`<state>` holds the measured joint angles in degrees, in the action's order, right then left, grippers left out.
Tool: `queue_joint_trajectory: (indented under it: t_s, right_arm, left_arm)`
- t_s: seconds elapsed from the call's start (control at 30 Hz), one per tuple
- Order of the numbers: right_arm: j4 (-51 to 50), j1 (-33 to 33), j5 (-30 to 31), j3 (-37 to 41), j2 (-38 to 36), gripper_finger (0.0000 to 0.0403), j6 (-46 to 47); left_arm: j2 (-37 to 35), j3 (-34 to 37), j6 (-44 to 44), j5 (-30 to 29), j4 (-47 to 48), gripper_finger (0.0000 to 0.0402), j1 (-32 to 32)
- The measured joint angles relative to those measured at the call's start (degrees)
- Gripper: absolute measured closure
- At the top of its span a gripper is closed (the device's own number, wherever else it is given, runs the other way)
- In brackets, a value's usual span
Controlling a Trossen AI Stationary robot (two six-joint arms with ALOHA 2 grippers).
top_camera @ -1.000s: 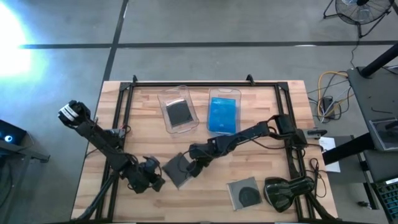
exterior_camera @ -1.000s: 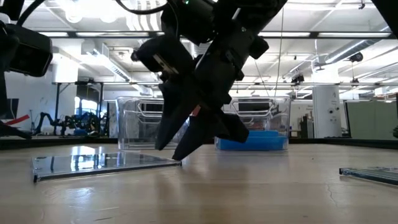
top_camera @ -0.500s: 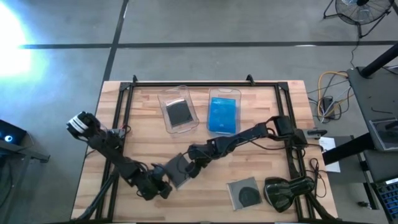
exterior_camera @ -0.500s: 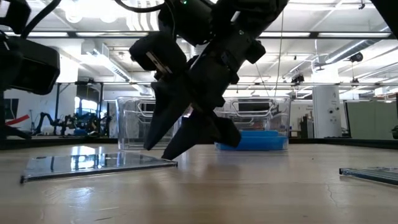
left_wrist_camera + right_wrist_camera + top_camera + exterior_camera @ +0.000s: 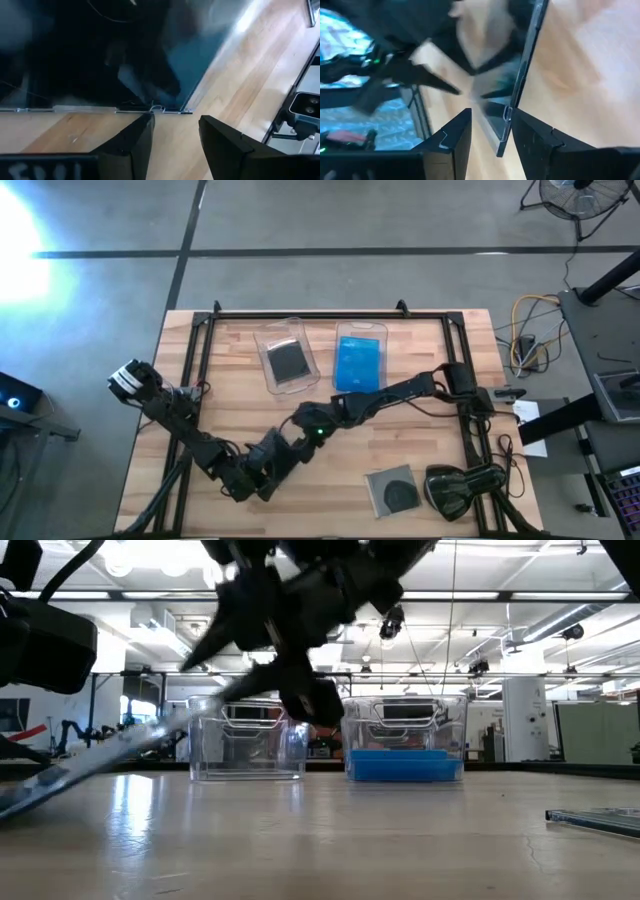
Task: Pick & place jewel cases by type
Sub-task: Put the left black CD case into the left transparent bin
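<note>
Dark jewel case (image 5: 110,750) tilted up off the table (image 5: 420,450)
R gripper (image 5: 300,438) pinches its edge; L gripper (image 5: 175,135) spread apart w/ nothing between, right beside it.

Strong white glare floods the floor (image 5: 30,250) up past my left arm, washing it out. Ceiling strip lights (image 5: 130,560) shine into the low view, mirrored on the table (image 5: 330,840). My right gripper (image 5: 290,650) is smeared with motion blur; both wrist views are soft.

Tilted jewel case (image 5: 110,755) under right pincer (image 5: 300,690)
</note>
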<state>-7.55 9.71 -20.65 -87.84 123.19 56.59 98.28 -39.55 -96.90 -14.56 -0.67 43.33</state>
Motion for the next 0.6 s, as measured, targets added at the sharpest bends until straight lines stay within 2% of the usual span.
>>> queue_joint_trajectory:
  t_s: [0.2, 0.43, 0.6]
  right_arm:
    - [-0.05, 0.07, -0.44, -2.34, 0.02, 0.0271, -1.38]
    - [0.10, 0.44, -5.25, -2.77, 0.04, 0.0271, 3.41]
    - [2.38, 0.53, -6.31, -2.74, 0.07, 0.0271, 7.50]
  left_arm:
    - [0.04, 0.07, -0.19, -0.02, -0.43, 0.0255, 0.02]
    - [0.11, 0.11, -0.32, -1.15, -0.76, 0.0255, 0.09]
    - [0.11, 0.13, -0.42, -1.42, -0.80, 0.0255, 0.09]
